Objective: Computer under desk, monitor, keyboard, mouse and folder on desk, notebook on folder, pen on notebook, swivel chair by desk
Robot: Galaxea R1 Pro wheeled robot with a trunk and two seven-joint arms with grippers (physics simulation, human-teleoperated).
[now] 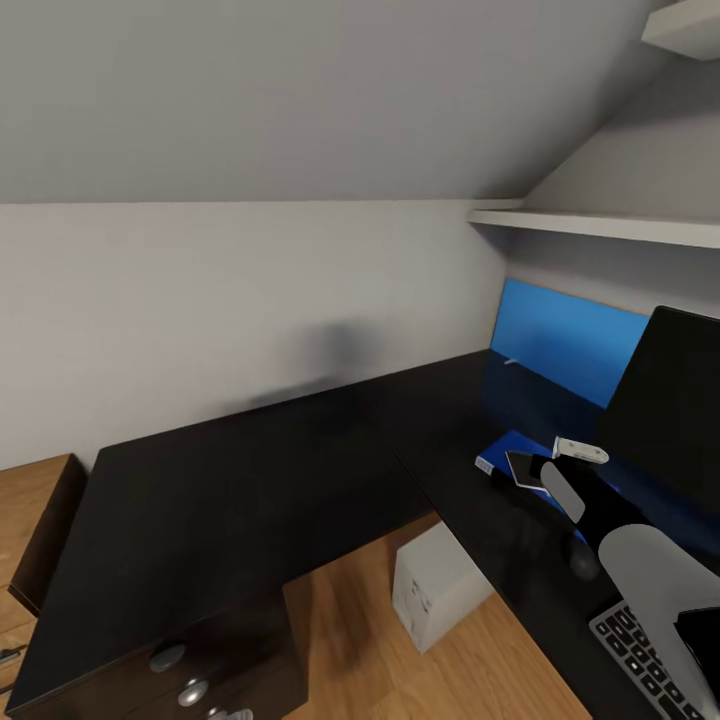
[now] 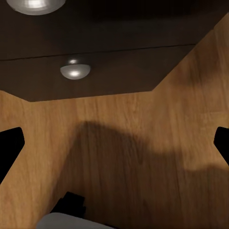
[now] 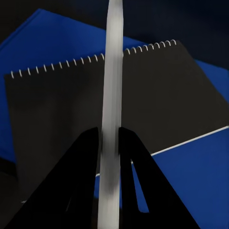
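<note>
Below the left gripper (image 2: 114, 143), whose black fingertips stand spread wide with nothing between them, lie bare wood floor (image 2: 143, 157) and the desk's black drawers (image 2: 95, 62) with round silver knobs. Further right in the head view, the computer (image 1: 432, 592) stands on the floor under the desk (image 1: 230, 480). The right gripper (image 3: 110, 143) is clenched on the pen (image 3: 112, 95) and hovers directly above the notebook (image 3: 62, 109), which rests on the folder (image 3: 43, 43); whether the pen touches the cover cannot be told. Beyond this gripper stands the monitor (image 1: 665, 400), and the mouse (image 1: 583, 562) and the keyboard (image 1: 640, 655) lie toward the robot. Risk: the pen is slim and round, so release from any height could let it roll off the notebook onto the glossy black top. The room has sloped grey walls (image 1: 250, 110), a blue wall panel (image 1: 565, 335) and a white shelf (image 1: 600, 225).
</note>
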